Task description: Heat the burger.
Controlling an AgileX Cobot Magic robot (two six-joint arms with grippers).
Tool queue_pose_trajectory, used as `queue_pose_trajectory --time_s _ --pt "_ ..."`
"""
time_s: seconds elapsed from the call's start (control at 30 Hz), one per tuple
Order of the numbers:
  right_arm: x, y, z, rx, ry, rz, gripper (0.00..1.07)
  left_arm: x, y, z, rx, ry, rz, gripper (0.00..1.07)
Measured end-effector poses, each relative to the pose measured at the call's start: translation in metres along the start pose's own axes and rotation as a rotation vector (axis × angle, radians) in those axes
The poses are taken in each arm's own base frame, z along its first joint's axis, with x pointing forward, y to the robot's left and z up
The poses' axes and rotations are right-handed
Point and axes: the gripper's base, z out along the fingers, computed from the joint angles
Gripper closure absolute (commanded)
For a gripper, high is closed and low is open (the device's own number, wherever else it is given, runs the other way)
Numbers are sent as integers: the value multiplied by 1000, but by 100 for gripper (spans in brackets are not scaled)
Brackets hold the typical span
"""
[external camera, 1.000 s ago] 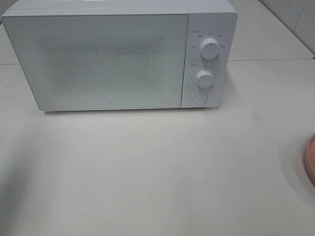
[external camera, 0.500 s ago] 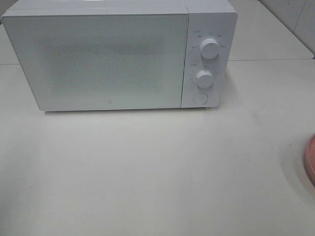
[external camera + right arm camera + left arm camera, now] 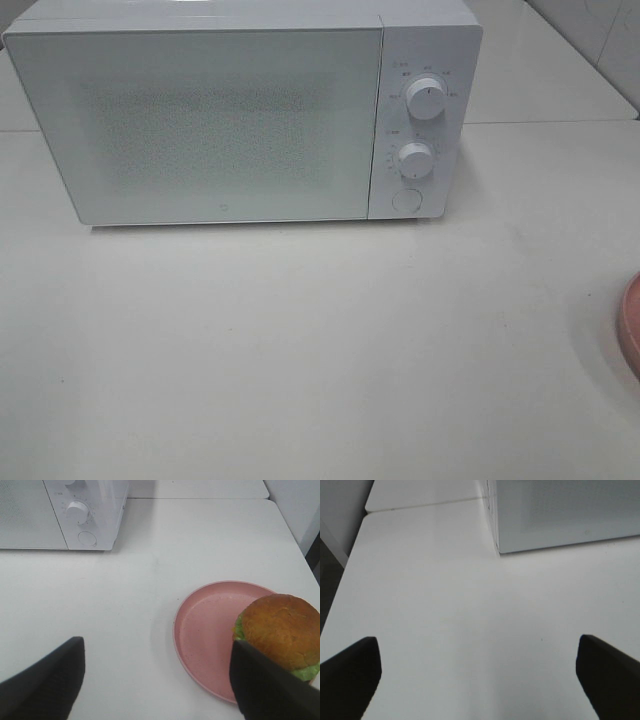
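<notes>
The right tool (image 3: 157, 680) hangs over the near right part of the white surface (image 3: 320, 340), its two dark fingers (image 3: 45, 680) spread wide apart and gripping nothing. The left tool (image 3: 477, 672) hovers over the near left part of the surface, its fingers (image 3: 350, 672) also wide apart and empty. Neither tool shows in the high view.

Just beyond the right tool lies a round pink plate (image 3: 205, 630), at the right edge of the surface; in the high view only a sliver of its rim (image 3: 630, 325) shows. The burger (image 3: 280, 632) sits on the right side of the plate, upright, with its brown bun on top and green lettuce showing at the edge. One right finger partly hides its near side.

Farther back stands a white microwave (image 3: 215, 120), left of centre, its door shut. On its right panel are two knobs, upper (image 3: 426, 98) and lower (image 3: 415, 158), with a round button (image 3: 406, 199) beneath.
</notes>
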Motion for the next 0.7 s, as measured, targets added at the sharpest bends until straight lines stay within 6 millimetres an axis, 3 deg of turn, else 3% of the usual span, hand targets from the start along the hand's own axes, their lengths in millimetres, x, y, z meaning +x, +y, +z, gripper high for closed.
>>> queue_pose_trajectory --time_s 0.1,0.7 --pt "0 0 0 0 0 0 31 11 -3 -2 24 21 -15 9" --pt "0 0 0 0 0 0 31 19 -7 -14 7 -69 -59 9"
